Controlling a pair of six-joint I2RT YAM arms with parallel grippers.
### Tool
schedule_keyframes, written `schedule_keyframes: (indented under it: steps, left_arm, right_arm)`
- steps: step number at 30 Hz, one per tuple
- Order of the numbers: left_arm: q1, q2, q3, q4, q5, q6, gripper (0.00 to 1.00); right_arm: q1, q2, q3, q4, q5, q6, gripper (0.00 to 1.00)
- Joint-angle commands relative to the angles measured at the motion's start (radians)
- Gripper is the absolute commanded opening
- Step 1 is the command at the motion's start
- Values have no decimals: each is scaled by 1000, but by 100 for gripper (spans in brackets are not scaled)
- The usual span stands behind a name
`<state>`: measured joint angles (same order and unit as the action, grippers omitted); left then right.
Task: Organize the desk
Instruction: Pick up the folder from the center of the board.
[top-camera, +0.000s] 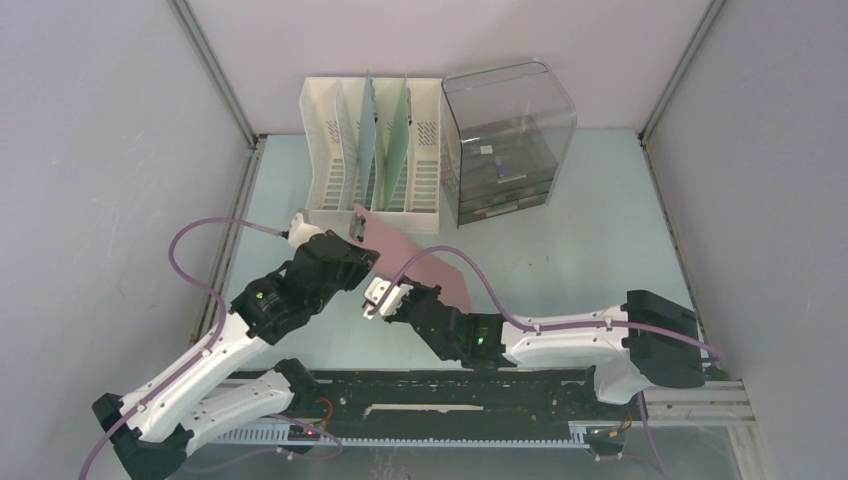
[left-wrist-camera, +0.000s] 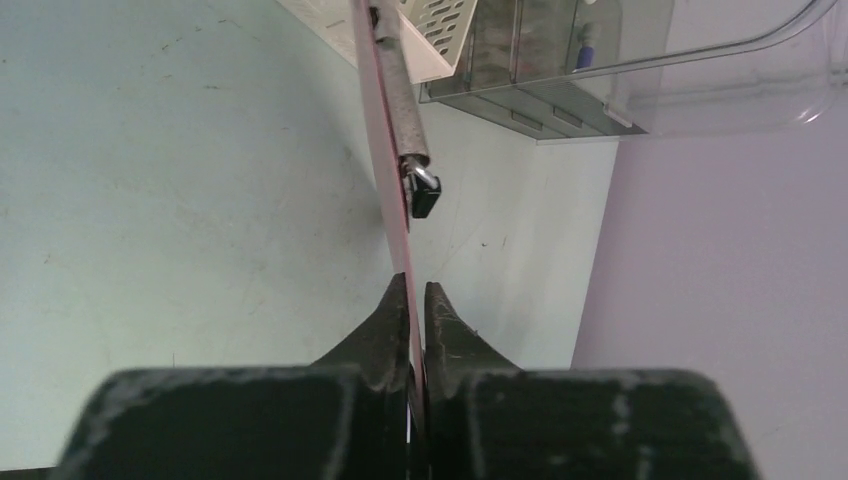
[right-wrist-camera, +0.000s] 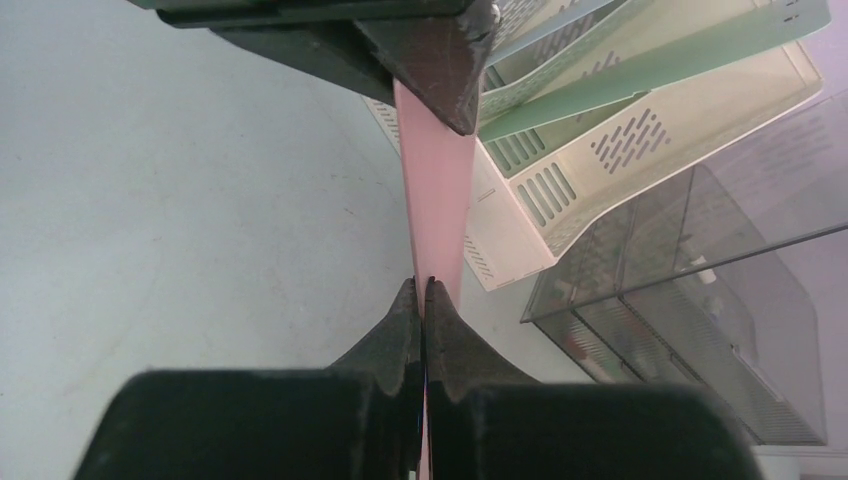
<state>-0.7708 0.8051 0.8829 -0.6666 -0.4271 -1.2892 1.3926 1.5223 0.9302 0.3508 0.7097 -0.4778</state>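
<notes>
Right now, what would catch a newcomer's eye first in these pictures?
The pink clipboard stands out first, held on edge at the middle of the desk and pinched by both the left gripper and the right gripper. Behind it stand a white file rack with green boards in its slots and, to its right, a clear drawer unit.

Bright even light, soft shadows, fg blurry

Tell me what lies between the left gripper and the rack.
Only the pink clipboard: held in the left gripper, it runs edge-on toward the rack, with its metal clip at the far end. The left wrist view shows this.
</notes>
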Motion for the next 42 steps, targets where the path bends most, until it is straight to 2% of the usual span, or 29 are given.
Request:
schedule_keyframes:
  steps: [1, 3, 4, 6, 8, 10, 11, 12, 15, 19, 22, 24, 27, 29, 36, 42]
  left_arm:
    - [-5, -11, 13, 41, -40, 17, 1]
    - [-6, -21, 11, 42, -40, 27, 0]
    - [-5, -26, 11, 45, -42, 36, 0]
    - [-5, -41, 8, 53, -47, 59, 0]
    - [-5, -65, 1, 65, -54, 85, 0]
    - [-6, -87, -7, 82, -62, 107, 0]
    - [-6, -98, -10, 85, -68, 117, 0]
    - [-5, -106, -10, 86, -71, 127, 0]
    - [-6, -130, -6, 87, -80, 162, 0]
    - [-5, -146, 14, 82, -89, 244, 0]
    - [-5, -147, 60, 56, -106, 345, 0]
    - [-7, -137, 106, 14, -129, 421, 0]
    - [-6, -122, 173, -44, -150, 564, 0]
    - [-6, -118, 202, -53, -149, 650, 0]
    - [-4, -90, 322, -85, -167, 906, 0]
    - [7, -25, 428, -109, -222, 1090, 0]
  right_arm:
    - [16, -20, -2, 112, 42, -16, 0]
    - [22, -21, -2, 113, 37, -26, 1]
    - [25, -21, -2, 111, 32, -29, 7]
    - [32, -29, -2, 93, 10, -31, 29]
    - [39, -45, -2, 66, -20, -26, 57]
    - [46, -67, -1, 39, -46, -15, 81]
    - [50, -75, -1, 30, -55, -11, 89]
    - [54, -83, -1, 23, -63, -12, 93]
    - [73, -108, -1, -3, -90, -18, 98]
    - [110, -164, 13, -77, -125, -20, 99]
    - [107, -186, 99, -268, -168, 37, 99]
    - [78, -186, 206, -506, -281, 80, 99]
    - [-18, -211, 334, -767, -559, 120, 99]
    - [-81, -240, 369, -863, -705, 95, 98]
    - [-347, -349, 372, -1008, -1079, -5, 99]
    - [-527, -376, 324, -986, -1170, -15, 100]
